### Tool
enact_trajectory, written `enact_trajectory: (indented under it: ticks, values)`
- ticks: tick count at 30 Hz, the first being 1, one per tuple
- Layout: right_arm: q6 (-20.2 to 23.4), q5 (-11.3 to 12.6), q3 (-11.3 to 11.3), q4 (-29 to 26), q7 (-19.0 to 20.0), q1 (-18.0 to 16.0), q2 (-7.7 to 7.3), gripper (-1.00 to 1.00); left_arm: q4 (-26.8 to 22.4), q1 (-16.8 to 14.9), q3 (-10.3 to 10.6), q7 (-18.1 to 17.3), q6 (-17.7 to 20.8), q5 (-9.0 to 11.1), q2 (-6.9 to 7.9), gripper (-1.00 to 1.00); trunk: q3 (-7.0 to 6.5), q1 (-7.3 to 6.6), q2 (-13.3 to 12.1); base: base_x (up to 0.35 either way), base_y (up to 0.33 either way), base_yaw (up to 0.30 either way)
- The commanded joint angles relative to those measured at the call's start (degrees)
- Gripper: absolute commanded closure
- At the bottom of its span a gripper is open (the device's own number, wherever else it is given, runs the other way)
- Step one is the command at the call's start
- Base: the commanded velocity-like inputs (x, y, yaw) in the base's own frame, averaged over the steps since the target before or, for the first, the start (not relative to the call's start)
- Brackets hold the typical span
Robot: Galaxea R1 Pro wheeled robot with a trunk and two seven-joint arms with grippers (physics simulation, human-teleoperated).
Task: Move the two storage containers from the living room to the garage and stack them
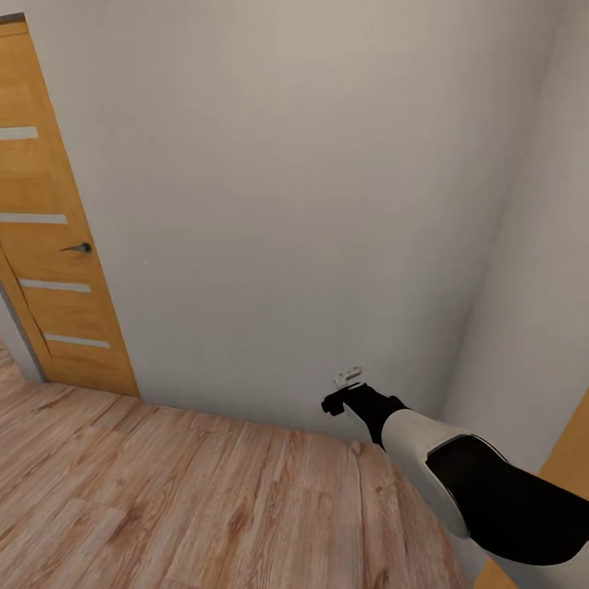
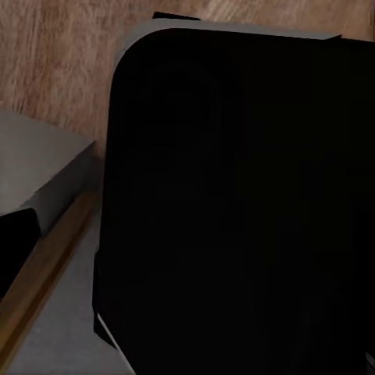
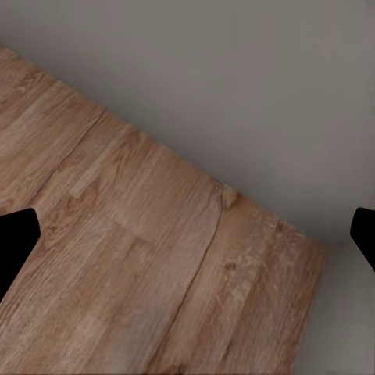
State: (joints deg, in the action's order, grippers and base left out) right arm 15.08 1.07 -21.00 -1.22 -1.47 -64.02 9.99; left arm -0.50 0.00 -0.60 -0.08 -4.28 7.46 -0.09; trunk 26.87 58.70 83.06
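The two storage containers are out of view. My right arm reaches forward and low toward a pale wall, with its gripper (image 1: 339, 393) well above the wood plank floor near the room's corner. In the right wrist view the gripper (image 3: 187, 234) is open: one black fingertip (image 3: 16, 242) and the other (image 3: 366, 234) stand far apart, and only planks and wall lie between them. The left wrist view looks at a large black rounded part of my own body (image 2: 234, 203) over wood planks.
A wooden door (image 1: 57, 245) with pale glass strips and a dark handle (image 1: 79, 247) stands shut at the left. Pale walls (image 1: 286, 204) meet in a corner at the right. Another orange wood panel (image 1: 564, 474) shows at the right edge. Light wood planks (image 1: 164, 499) spread in front.
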Motion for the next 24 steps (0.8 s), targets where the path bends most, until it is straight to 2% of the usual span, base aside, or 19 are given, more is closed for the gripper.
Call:
enact_trajectory:
  ticks: [1, 7, 11, 24]
  values:
    - [0.4, 0.1, -0.3, -0.1, -0.2, 0.0, 0.01, -1.00, 0.0, 0.0, 0.0, 0.0, -0.1, 0.5, -0.01, -1.00, 0.05, 0.03, 0.0, 0.320, 0.000, 0.000]
    - [0.8, 0.2, -0.3, -0.1, -0.2, 0.0, 0.01, -1.00, 0.0, 0.0, 0.0, 0.0, -0.1, 0.5, 0.00, -1.00, 0.05, 0.03, 0.0, 0.319, 0.000, 0.006]
    - [0.8, 0.2, -0.3, -0.1, -0.2, 0.0, 0.01, -1.00, 0.0, 0.0, 0.0, 0.0, -0.1, 0.5, 0.00, -1.00, 0.05, 0.03, 0.0, 0.252, 0.000, 0.149]
    - [0.8, 0.2, -0.3, -0.1, -0.4, 0.0, 0.01, -1.00, 0.0, 0.0, 0.0, 0.0, -0.1, 0.5, -0.02, -1.00, 0.05, 0.03, 0.0, 0.025, 0.000, 0.264]
